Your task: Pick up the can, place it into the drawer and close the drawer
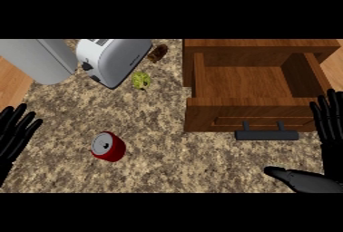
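Note:
A red can (108, 146) with a silver top stands on the speckled counter (167, 149), left of centre. The wooden drawer (254, 115) at the upper right is pulled out, its inside bare, with a dark handle (267, 134) on its front. My left hand (15, 131) rests open at the left edge, fingers up, well left of the can. My right hand (328, 136) is open at the right edge, fingers up beside the drawer's front corner, thumb pointing left along the bottom. Neither hand touches anything.
A silver toaster (112, 59) lies at the top, next to a grey appliance (36, 59) at the upper left. A small green item (140, 80) and a brown one (159, 53) sit near the toaster.

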### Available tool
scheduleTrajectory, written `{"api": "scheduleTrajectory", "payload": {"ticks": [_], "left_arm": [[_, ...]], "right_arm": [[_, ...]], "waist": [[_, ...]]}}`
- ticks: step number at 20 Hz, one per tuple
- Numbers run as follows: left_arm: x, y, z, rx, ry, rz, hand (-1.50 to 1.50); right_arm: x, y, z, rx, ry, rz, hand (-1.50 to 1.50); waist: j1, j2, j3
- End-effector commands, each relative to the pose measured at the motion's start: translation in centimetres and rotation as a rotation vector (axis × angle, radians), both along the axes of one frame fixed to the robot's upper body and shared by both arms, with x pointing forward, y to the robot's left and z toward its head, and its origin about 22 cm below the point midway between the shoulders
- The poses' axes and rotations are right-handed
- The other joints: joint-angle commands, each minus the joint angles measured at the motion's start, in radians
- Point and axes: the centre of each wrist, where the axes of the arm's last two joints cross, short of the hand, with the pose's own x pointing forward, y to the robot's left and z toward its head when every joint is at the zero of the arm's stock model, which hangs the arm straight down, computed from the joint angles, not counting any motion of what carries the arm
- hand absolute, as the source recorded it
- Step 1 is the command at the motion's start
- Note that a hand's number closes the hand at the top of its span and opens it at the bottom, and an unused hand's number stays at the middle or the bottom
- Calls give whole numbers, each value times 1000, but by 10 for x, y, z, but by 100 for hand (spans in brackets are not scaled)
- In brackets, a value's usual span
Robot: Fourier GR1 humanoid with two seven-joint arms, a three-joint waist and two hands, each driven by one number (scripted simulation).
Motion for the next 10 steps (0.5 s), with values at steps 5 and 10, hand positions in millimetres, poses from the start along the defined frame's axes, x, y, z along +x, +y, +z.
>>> {"api": "scheduleTrajectory", "payload": {"ticks": [5, 10], "left_arm": [[18, -39, -38, 30, 68, -16, -150], [23, -34, -64, 62, 90, 3, -150]], "right_arm": [[-11, -1, 5, 5, -13, -2, -150], [-5, -15, -9, 2, -5, -6, -150]], "waist": [[-5, 0, 0], [-3, 1, 0]]}}
